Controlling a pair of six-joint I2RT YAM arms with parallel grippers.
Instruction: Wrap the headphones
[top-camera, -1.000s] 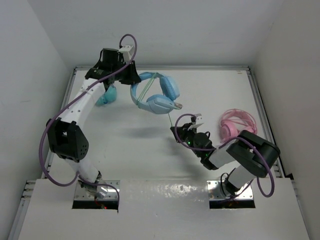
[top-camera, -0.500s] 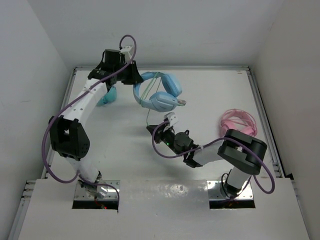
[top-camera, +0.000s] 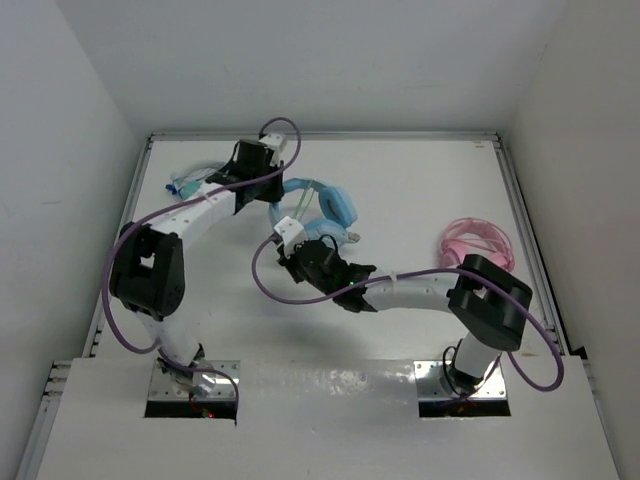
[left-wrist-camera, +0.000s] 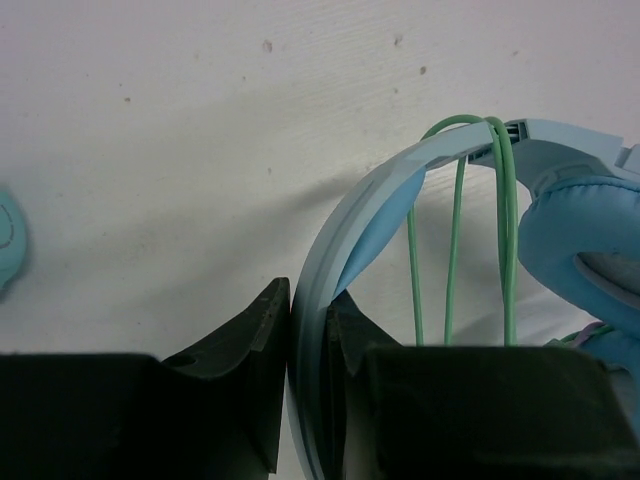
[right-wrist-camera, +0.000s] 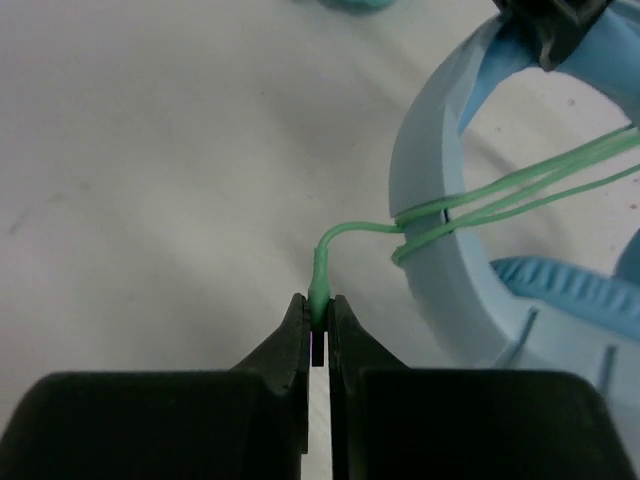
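While the white table (top-camera: 420, 190) carries three sets, only the large sky-blue headphones (top-camera: 328, 205) belong to the job. They sit toward the far middle of the table, between the two arms. The pink headphones (top-camera: 475, 245) lie well apart at the right, and a smaller teal pair (top-camera: 190, 185) lies near the far left edge.

The left gripper (left-wrist-camera: 306, 315) is pressed together on the headband (left-wrist-camera: 350, 230), one finger on each flat face. That looks like the right place to hold. The band appears to be stiff, slightly springy plastic, and the whole set is probably light. The padded cups (left-wrist-camera: 585, 240) would squash and slip under a clamp.

The thin pale-green cable (left-wrist-camera: 455, 250) crosses the band's arc in several taut strands, so part of the wrapping seems done. It is limp and smooth and would likely slide through a grip taken anywhere along its length.

The right gripper (right-wrist-camera: 318, 318) pinches the cable at its thickened moulded end (right-wrist-camera: 318, 280), just beside the band. This is the one spot with enough body to hold. Only gentle tension seems wise here, since a hard pull could slip the end free or strain the joint.
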